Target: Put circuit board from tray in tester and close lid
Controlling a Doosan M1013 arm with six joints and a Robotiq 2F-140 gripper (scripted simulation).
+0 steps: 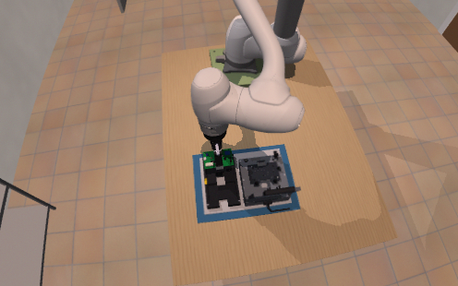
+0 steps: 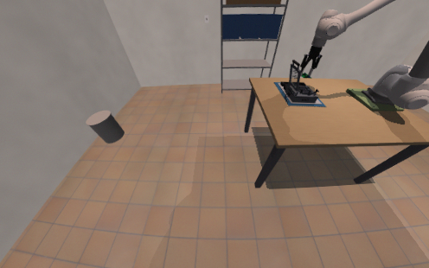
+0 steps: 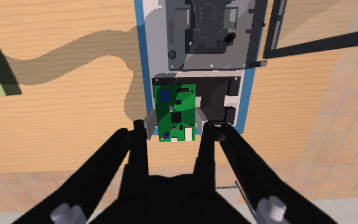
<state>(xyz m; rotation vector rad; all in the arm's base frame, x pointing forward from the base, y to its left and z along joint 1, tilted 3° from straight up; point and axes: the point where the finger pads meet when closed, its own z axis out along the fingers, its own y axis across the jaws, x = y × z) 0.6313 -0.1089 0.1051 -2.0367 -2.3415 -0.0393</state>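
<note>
My gripper (image 1: 218, 152) (image 2: 307, 72) (image 3: 175, 114) is shut on the green circuit board (image 1: 227, 160) (image 2: 305, 76) (image 3: 186, 106), one finger at each long edge. The board is face up and roughly level, raised above the tray (image 1: 213, 198) (image 3: 216, 86). Its white connector end points to the bottom of the wrist view, away from the tester. The tester (image 1: 247, 185) (image 3: 241, 56) stands beside the tray. Its lid (image 1: 282, 190) (image 2: 296, 71) (image 3: 320, 46) stands open, upright. The tester's plate shows no board. The pins are too small to make out.
Tray and tester stand on a blue-edged mat (image 1: 196, 194) (image 3: 249, 102) on the wooden table (image 1: 185, 249) (image 2: 320, 130). The raised lid is at the tester's side away from the robot base. The base stands on a green plate (image 1: 215, 55) at the table's back.
</note>
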